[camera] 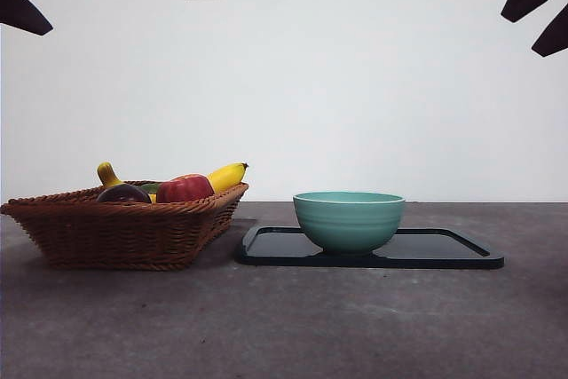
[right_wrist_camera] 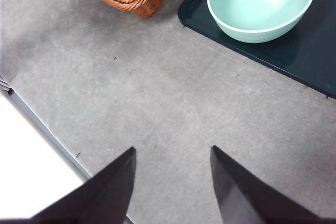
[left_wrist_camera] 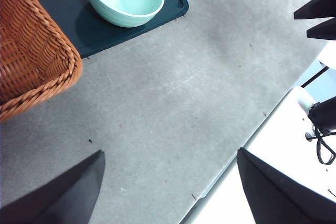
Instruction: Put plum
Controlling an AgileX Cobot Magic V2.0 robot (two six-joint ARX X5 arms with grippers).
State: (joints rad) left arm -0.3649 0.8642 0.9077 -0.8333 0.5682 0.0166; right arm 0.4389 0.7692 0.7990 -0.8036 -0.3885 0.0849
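Plum [camera: 122,193]: dark, lying in the wicker basket [camera: 124,232] at the frame's left, beside a red apple [camera: 185,188] and a banana [camera: 226,176].
Bowl [camera: 349,219]: green, empty, standing on the black tray [camera: 444,250] right of centre.
Left gripper [left_wrist_camera: 168,187]: fingers spread open, holding nothing, over bare tabletop [left_wrist_camera: 184,93].
Right gripper [right_wrist_camera: 173,182]: fingers apart, empty, above the tabletop.

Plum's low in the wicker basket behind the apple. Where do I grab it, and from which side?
Probably from straight above, the fingers closing across the widest part of the plum. Only its rounded top shows over the basket rim, so the wall blocks a side approach. The apple sits close beside it; set the fingers clear of it.
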